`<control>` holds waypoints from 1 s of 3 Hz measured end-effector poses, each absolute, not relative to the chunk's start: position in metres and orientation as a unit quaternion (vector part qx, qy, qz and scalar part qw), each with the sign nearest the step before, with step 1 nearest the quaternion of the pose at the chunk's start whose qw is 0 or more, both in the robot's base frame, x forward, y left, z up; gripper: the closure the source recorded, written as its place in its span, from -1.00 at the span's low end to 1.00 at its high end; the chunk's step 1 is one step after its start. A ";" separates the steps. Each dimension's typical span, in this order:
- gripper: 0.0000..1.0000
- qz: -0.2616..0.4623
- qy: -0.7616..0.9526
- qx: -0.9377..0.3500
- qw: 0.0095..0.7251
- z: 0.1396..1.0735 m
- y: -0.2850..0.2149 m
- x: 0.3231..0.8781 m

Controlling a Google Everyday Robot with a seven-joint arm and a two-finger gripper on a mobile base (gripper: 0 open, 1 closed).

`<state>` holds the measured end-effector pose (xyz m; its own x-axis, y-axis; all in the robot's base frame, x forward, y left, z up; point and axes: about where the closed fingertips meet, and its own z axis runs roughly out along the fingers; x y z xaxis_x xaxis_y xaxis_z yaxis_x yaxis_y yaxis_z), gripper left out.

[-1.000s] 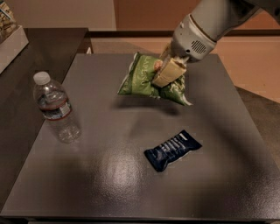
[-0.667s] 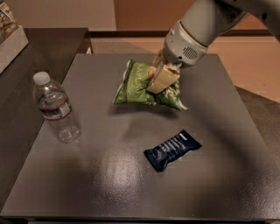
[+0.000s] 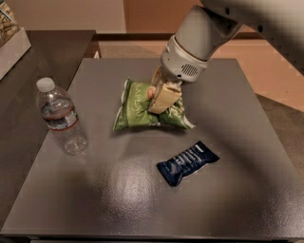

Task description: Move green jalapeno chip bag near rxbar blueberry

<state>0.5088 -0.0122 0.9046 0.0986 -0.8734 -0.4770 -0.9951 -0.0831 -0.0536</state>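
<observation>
A: How is the scene lit?

B: Evenly, by soft indoor light from overhead. It is moderately bright and slightly warm. The dark grey table [image 3: 228, 199] carries a broad, pale sheen across its near half, with a fine speckled grain.

A: Any shadows?

B: Faint, soft-edged ones. The gripper [image 3: 161, 97], above the middle of the table and clamped on the green jalapeno chip bag [image 3: 137, 111], leaves a dim patch just under the bag's near edge. The water bottle [image 3: 61, 118] at the left casts a weak shadow at its base.

A: Glare or blur?

B: Small highlights glint on the rxbar blueberry [image 3: 187, 163] wrapper. The whole view is slightly soft, and the arm [image 3: 247, 14] at the top right looks hazy.
</observation>
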 end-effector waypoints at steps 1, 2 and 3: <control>1.00 0.165 0.639 -0.732 0.170 0.894 0.009 0.508; 0.67 0.169 0.630 -0.742 0.154 0.883 0.028 0.505; 0.21 0.174 0.621 -0.751 0.141 0.874 0.045 0.501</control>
<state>0.5007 0.0445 0.8745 0.1692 -0.8837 -0.4364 -0.9818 -0.1897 0.0034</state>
